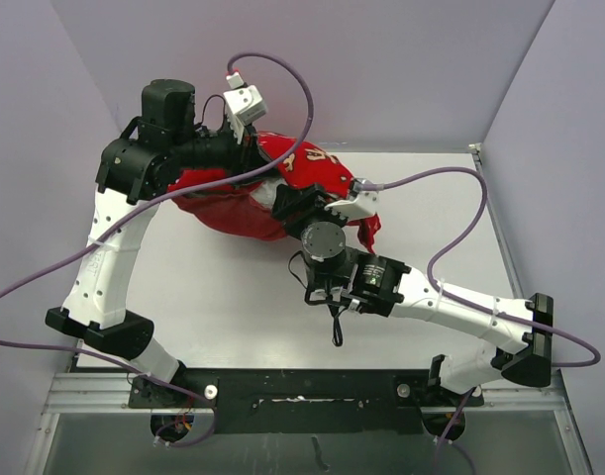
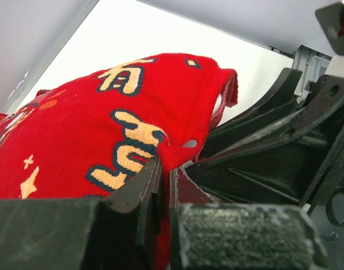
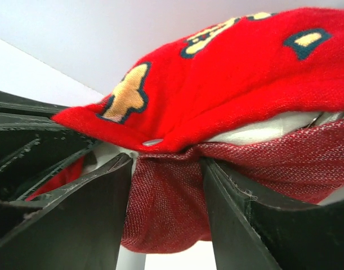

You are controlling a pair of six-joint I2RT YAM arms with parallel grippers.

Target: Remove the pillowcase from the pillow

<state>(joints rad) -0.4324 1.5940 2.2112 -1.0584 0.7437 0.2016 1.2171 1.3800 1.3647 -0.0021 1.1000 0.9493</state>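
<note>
The left claw (image 2: 165, 171) is nearly closed, its two fingers (image 2: 146, 194) pinching a fold of the bright red pillowcase (image 2: 76, 140) right at their tips. From that pinch the printed cover bulges up and away ahead of the claw, with gold characters outlined in dark blue facing the wrist camera. Just right of the left claw, the black fingers (image 2: 256, 152) of the right claw (image 3: 169, 163) reach into the same edge of the cloth. The right claw stands wider. A bunch of the duller red reverse fabric fills the gap between its jaws and touches both, but the claw is still closing and does not yet grip the pillowcase there. Directly above that bunch the printed face of the cover overhangs. To the claw's upper right a strip of the white pillow (image 3: 256, 132) shows between the two red layers. From above, both claws meet at the red bundle, which is held up in the air above the white table (image 1: 233, 297).
</note>
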